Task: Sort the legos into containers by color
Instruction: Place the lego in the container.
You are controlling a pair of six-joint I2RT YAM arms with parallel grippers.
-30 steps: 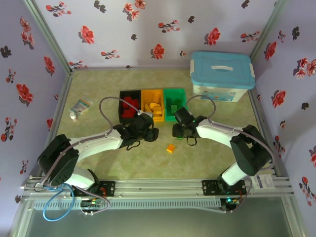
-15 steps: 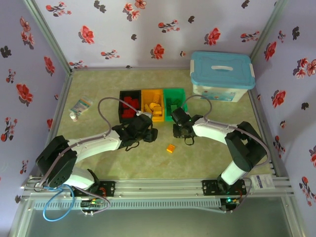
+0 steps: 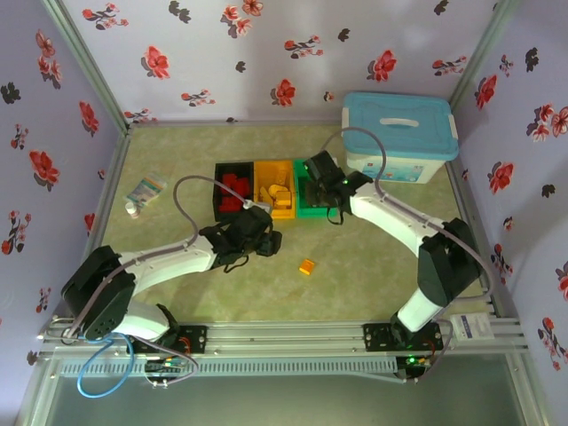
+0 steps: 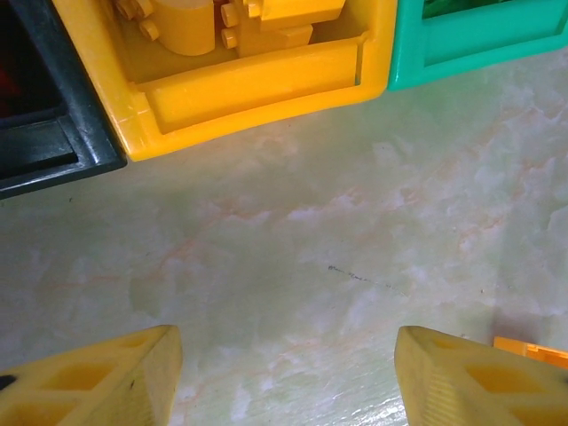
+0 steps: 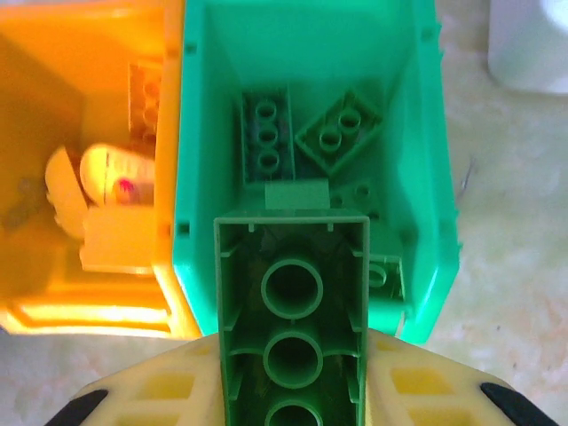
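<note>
Three bins stand in a row: black (image 3: 232,191), orange-yellow (image 3: 274,188) and green (image 3: 312,188). My right gripper (image 3: 319,174) hangs over the green bin (image 5: 200,177), shut on a green lego (image 5: 293,275) whose hollow underside faces the camera. More green legos (image 5: 264,133) lie inside that bin. Yellow legos (image 5: 111,240) lie in the orange-yellow bin (image 5: 89,315). My left gripper (image 4: 284,382) stands open over bare table just in front of the orange-yellow bin (image 4: 257,84), nothing between its fingers (image 4: 89,382). One orange lego (image 3: 307,265) lies on the table to its right.
A large white box with a light-blue lid (image 3: 399,135) stands at the back right, close to the green bin. A small packet (image 3: 145,191) lies by the left wall. Floral walls enclose the table on three sides.
My right gripper closed on the green lego in front of the bins and carried it up and back over the green bin. The left arm has barely moved.
</note>
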